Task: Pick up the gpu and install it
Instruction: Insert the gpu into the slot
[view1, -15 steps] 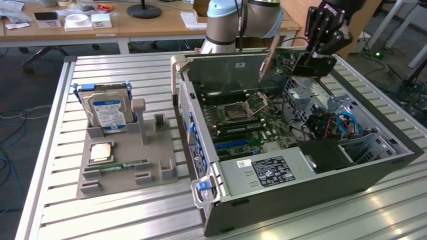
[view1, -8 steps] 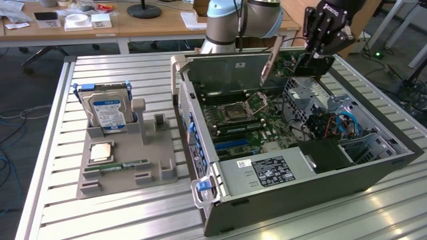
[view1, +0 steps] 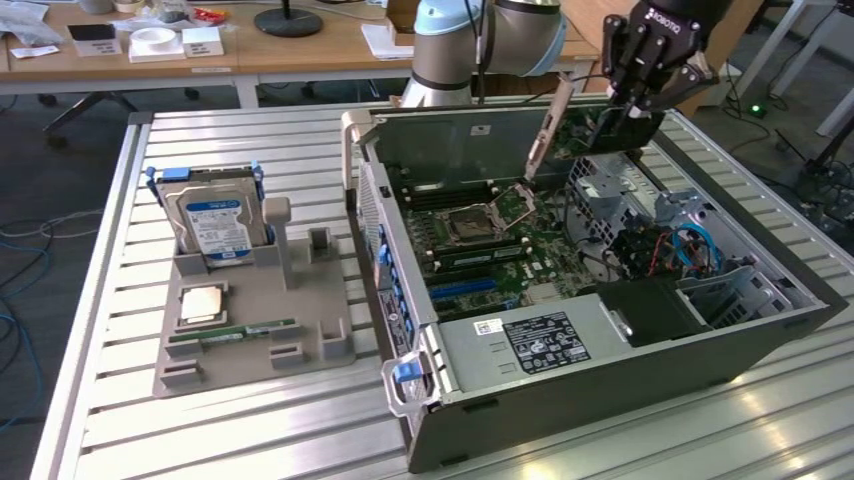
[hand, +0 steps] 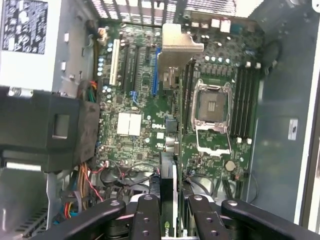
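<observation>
One robot arm rises from the far edge of a slatted metal worktop and bends toward the exterior view's right. Its wrist points steeply down over the far right corner of one open computer case.

The jaws are pinching one graphics card, partly closed on its thin body. The card hangs level in the air above the far end of the case. Its silver bracket is the left end in the exterior view, pointing toward the middle of the case, and it is not seated in any slot.

In the wrist view the card runs edge-on between the two black jaws, straight out over the one motherboard. The bracket is at its far end, and one empty processor socket lies just beside its line.

The case lies on its side on the right half of the worktop, in the exterior view, with the motherboard exposed. One labelled power supply sits at its near end.

Near the worktop's left edge stands one grey holder. It carries:
- one hard drive, standing upright
- one processor chip, lying flat
- one memory stick, lying flat
</observation>
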